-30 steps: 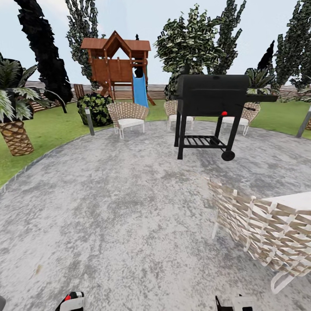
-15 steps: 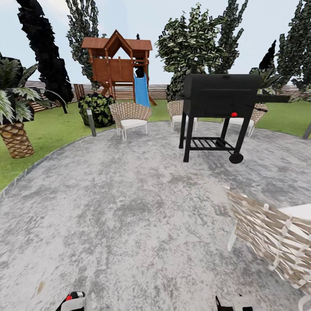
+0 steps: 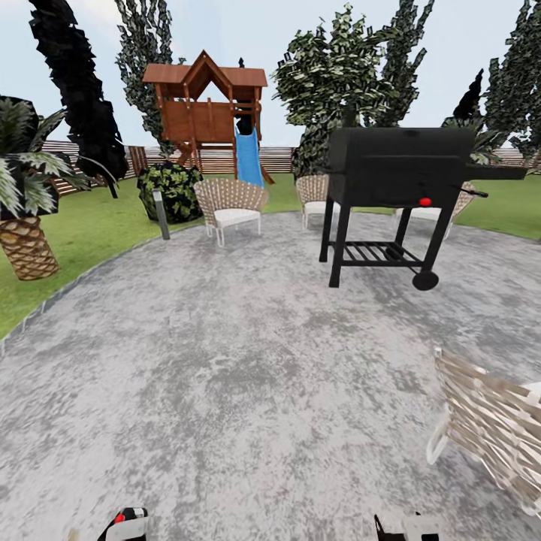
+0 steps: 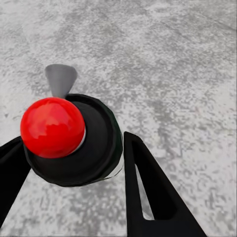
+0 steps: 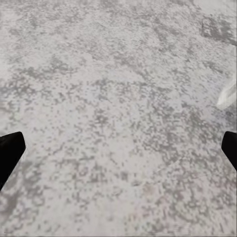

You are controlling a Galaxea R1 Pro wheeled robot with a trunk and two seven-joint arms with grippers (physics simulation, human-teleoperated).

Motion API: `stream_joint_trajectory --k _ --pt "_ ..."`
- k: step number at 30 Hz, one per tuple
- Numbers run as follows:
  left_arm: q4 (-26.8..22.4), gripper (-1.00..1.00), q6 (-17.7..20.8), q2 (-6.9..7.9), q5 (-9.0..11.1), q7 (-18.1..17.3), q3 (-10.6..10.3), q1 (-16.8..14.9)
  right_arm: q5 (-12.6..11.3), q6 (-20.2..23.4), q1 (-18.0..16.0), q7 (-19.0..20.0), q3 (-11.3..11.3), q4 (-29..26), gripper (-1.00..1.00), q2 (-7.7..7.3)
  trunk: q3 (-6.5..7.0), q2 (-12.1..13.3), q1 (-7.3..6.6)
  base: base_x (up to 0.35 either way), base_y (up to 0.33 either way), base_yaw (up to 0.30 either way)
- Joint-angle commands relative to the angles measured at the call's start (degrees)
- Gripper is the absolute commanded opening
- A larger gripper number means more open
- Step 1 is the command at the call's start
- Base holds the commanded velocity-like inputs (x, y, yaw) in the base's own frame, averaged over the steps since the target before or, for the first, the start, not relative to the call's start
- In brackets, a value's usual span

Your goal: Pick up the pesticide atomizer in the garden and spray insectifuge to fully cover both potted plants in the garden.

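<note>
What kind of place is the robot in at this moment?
Most likely a backyard garden with a patio: a black barbecue grill and wicker chairs stand on round grey paving, with a wooden playhouse and blue slide on the lawn behind.

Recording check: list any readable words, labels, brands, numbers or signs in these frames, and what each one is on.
None: no readable text in the three views.
Grill: plain black body, a red knob, no lettering.
Pesticide atomizer between the left tool's fingers: seen from above, red spot and dark body, no label showing.
Playhouse, wicker chairs: unmarked.
</note>
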Motion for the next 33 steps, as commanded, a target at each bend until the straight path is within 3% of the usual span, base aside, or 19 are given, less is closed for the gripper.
stream_joint_trajectory --k 1,17,27,33 --pt "0.03 -1.0 -0.17 0.01 0.28 0.35 -0.48 -0.04 0.56 -0.12 -0.04 -0.53 0.02 0.05 1.0 0.0 -0.05 -0.02 0.02 0.288 0.203 0.0" --pt "0.03 -1.0 -0.17 -0.09 0.3 0.4 -0.48 -0.04 0.38 -0.12 -0.04 -0.53 -0.05 0.05 1.0 0.01 -0.05 -0.02 0.02 0.322 0.04 -0.005" --pt "0.03 -1.0 -0.17 -0.11 0.32 0.4 -0.48 -0.04 0.48 -0.12 -0.04 -0.46 -0.02 0.05 1.0 0.01 -0.05 -0.02 0.02 0.337 0.087 -0.219" --pt "0.03 -1.0 -0.17 -0.11 0.31 0.37 -0.48 -0.04 0.39 -0.12 -0.04 -0.52 -0.06 0.05 1.0 0.01 -0.05 -0.02 0.02 0.337 0.123 -0.043"
